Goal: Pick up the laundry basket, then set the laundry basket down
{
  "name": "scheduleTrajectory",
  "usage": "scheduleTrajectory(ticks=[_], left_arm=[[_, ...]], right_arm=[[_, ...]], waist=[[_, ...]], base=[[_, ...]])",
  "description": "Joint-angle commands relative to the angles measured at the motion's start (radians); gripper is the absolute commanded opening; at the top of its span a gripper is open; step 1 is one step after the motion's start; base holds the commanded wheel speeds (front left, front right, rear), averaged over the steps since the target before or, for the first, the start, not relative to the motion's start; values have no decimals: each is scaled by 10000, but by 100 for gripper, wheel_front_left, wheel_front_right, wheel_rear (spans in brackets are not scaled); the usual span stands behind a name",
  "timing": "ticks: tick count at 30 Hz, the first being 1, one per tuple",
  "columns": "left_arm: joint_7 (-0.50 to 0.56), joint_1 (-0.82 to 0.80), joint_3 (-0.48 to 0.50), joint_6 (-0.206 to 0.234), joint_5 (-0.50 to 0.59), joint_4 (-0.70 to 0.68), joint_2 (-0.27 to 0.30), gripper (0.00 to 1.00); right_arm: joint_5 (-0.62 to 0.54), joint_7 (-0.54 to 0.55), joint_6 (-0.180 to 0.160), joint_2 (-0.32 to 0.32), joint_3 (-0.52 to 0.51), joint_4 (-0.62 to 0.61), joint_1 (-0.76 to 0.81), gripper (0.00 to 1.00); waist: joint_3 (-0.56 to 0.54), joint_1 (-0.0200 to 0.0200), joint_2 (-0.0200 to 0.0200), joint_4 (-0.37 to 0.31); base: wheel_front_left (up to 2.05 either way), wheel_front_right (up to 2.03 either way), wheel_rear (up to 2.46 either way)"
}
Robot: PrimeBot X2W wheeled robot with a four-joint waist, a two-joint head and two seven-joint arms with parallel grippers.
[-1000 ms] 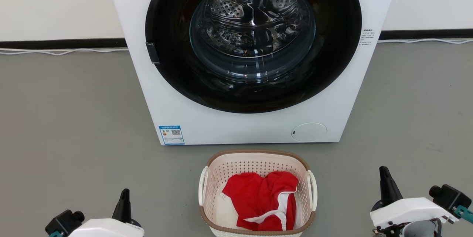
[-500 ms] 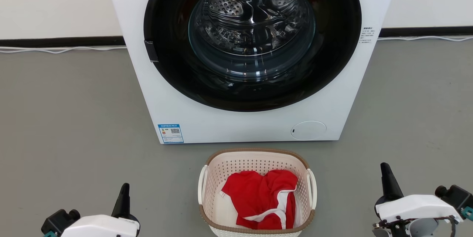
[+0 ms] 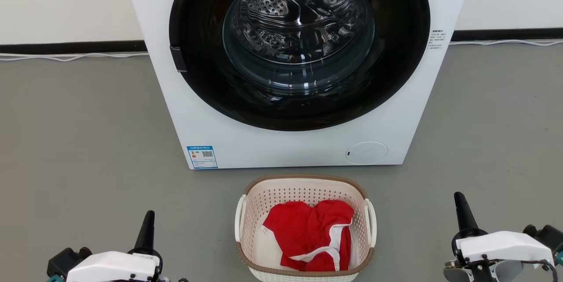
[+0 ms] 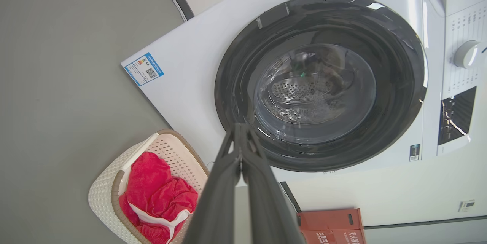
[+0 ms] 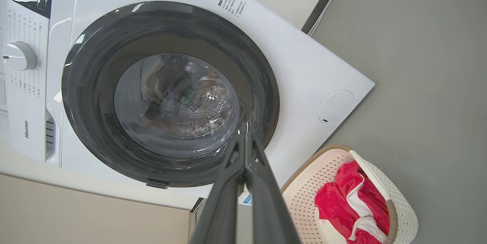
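**A:** Where's the basket?

**B:** The basket [image 3: 303,193] sits on the floor [image 3: 79,141], just near of the washer [image 3: 299,150] and midway between the two grippers, touching neither. A red garment [image 3: 308,233] lies inside.

**A:** And the grippers?

**B:** The left gripper [image 3: 149,218] is at the near left and the right gripper [image 3: 459,200] at the near right. Both have their fingers pressed together with nothing between them, tips pointing far.

**A:** How much room is there around the edges?

**B:** Bare floor lies on both sides, between each gripper and the handle nearest it. The left handle [image 3: 239,222] and right handle [image 3: 374,225] loop out from the rim with nothing against them. Only a narrow strip of floor separates the far rim from the washer's foot. The near rim lies just above the bottom edge of the head view.

**A:** What about the surface and the room?

**B:** The floor is smooth and grey, wide open left and right of the washer. At the far side there's a pale wall [image 3: 66,0] with a dark baseboard [image 3: 70,47], and a white cable [image 3: 66,56] lies along its foot. The washer's round door [image 3: 299,110] is dark, with the steel drum showing through its glass. The left wrist view catches a red crate [image 4: 331,227] past the washer's side. I can't tell exactly where it stands.
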Motion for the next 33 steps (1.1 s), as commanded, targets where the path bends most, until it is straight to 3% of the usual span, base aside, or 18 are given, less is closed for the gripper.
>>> scheduleTrajectory(ticks=[1, 33], left_arm=[[75, -378, 157, -150, -289, -367, 125, 0], [1046, -375, 188, -288, -3859, -1363, 188, 0]], right_arm=[[330, 113, 50, -114, 126, -407, -222, 0], [4635, 1068, 68, -135, 148, -1409, -81, 0]], waist=[[7, 0, -1, -2], [186, 0, -1, -67]], base=[[0, 0, 0], [0, 0, 0]])
